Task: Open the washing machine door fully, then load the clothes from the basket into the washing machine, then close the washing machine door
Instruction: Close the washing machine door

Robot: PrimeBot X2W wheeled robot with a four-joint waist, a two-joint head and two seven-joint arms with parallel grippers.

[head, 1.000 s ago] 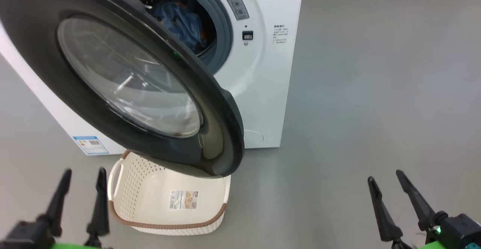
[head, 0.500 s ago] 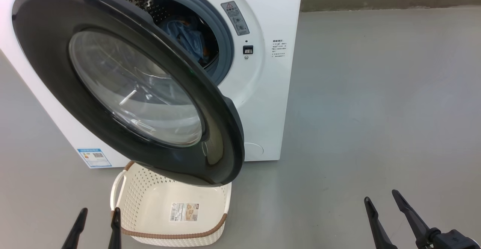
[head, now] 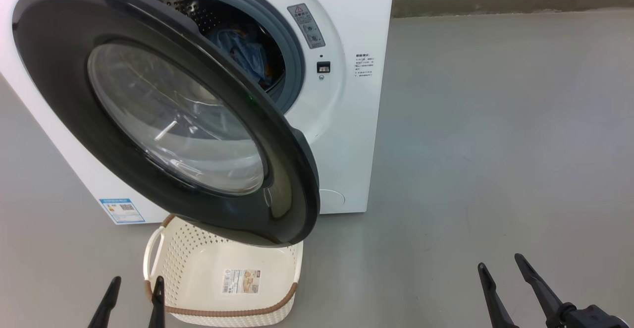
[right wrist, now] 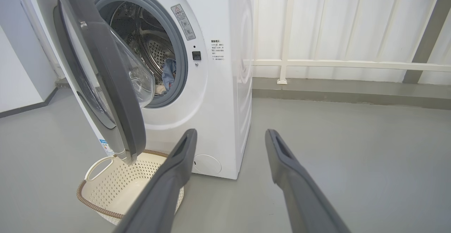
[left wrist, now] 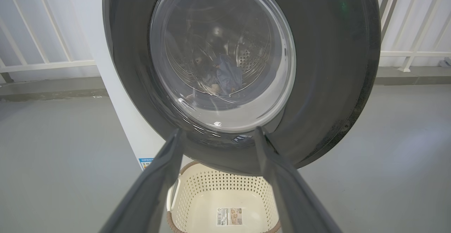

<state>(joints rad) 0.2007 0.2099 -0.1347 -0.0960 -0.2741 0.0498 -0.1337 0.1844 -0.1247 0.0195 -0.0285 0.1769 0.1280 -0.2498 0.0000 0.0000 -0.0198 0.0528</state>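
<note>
Stickers (head: 307,26) on washing machine (head: 356,135) and basket (head: 183,248) illegible; left gripper (head: 138,279) and right gripper (head: 499,261) spread, empty.

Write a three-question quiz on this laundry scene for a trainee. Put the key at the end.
1. True or false: the basket on the floor under the open washing machine door holds no clothes.
2. Where do the clothes lie? A: on the floor. B: inside the drum of the washing machine. C: draped over the door.
3. Fill in: the left gripper and the right gripper both stand ____, holding nothing.

Key: 1 true; 2 B; 3 open.
</note>
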